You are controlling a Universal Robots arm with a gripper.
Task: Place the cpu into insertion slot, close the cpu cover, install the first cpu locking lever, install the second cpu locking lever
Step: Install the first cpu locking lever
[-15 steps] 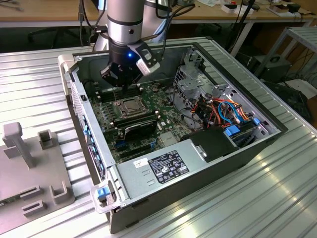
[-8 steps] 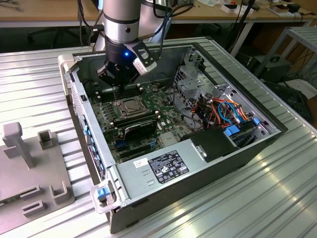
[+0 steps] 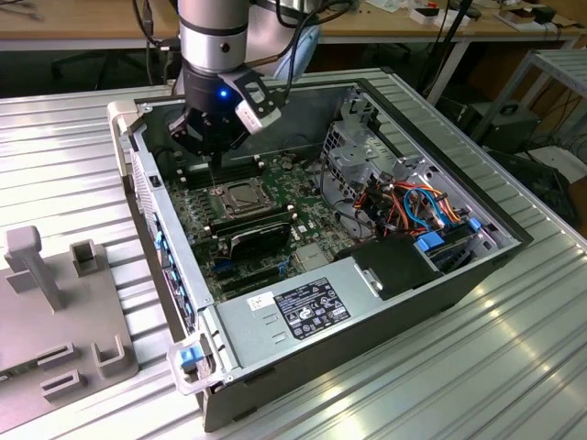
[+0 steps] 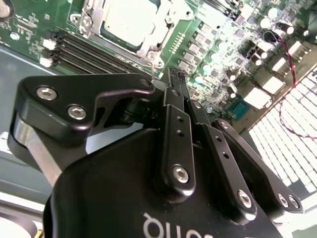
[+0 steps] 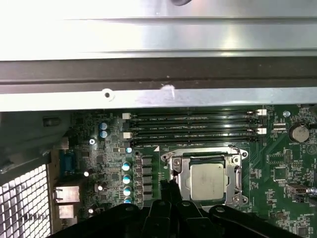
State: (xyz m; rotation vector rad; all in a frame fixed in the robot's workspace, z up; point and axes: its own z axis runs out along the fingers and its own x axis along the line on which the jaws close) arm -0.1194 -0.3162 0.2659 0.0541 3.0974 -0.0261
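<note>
Cpu (image 5: 207,181) lies just beside the tip of the pressed-together end effector (image 5: 167,187).

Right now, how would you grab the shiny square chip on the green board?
By two opposite edges, straight down from above: the chip lies flat, top up. But the silver frame sits around its rim, so those edges look covered; the frame likely must lift first.

1. Glare streaks the ribbed worktop (image 3: 514,348) toward five o'clock in the exterior view.
2. The case (image 3: 303,115) interior lies shadowed.
3. The case wall (image 5: 158,34) glares white in the first wrist view.
4. The cpu (image 4: 130,17) washes pale in the second wrist view.
</note>
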